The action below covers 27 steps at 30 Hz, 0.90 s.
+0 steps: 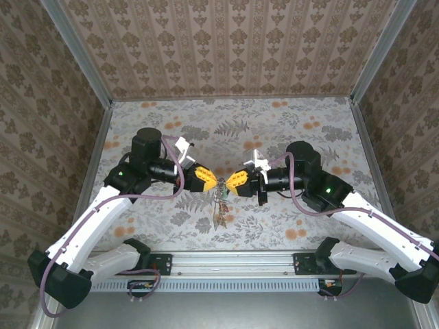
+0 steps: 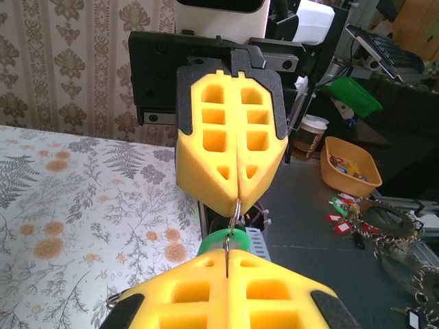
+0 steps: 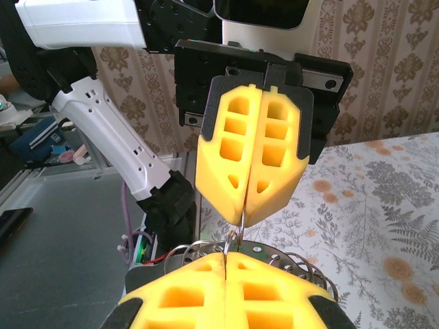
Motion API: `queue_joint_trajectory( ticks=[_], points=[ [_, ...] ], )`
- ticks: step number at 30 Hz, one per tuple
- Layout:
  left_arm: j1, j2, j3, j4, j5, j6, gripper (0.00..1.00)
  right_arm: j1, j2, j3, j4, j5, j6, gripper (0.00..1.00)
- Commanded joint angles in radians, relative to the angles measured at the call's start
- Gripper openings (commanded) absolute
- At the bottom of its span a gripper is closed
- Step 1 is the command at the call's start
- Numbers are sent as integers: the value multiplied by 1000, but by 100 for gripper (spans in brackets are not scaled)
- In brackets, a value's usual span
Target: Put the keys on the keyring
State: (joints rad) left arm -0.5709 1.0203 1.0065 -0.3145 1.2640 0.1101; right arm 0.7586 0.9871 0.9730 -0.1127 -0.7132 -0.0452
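Elbows bent, left hand (image 1: 214, 181) and right hand (image 1: 228, 183) meet tip-to-tip, pinching the keyring (image 1: 221, 202).

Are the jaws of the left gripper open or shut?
Shut: the left gripper shows its yellow jaws touching along one seam, pinching a thin ring.

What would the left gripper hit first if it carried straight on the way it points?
The keyring wire at its tips, then at once the right gripper, facing it tip to tip.

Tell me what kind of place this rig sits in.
Probably a robotics lab work cell: patterned wall panels box in the floral table, and a bench beyond holds a coffee cup and an orange bin.
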Motion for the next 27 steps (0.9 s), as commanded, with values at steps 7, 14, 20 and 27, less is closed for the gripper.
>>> queue_joint_trajectory(
  ticks=[7, 14, 20, 27],
  points=[
    [-9, -33, 25, 3, 25, 28, 0, 7, 20, 4, 30, 10, 13, 0],
    [-9, -32, 25, 3, 24, 29, 0, 6, -10, -1, 32, 16, 11, 0],
    [-9, -29, 25, 3, 23, 29, 0, 7, -22, -5, 21, 12, 9, 0],
    [-9, -27, 27, 3, 25, 29, 0, 7, -13, -5, 17, 7, 7, 0]
  ],
)
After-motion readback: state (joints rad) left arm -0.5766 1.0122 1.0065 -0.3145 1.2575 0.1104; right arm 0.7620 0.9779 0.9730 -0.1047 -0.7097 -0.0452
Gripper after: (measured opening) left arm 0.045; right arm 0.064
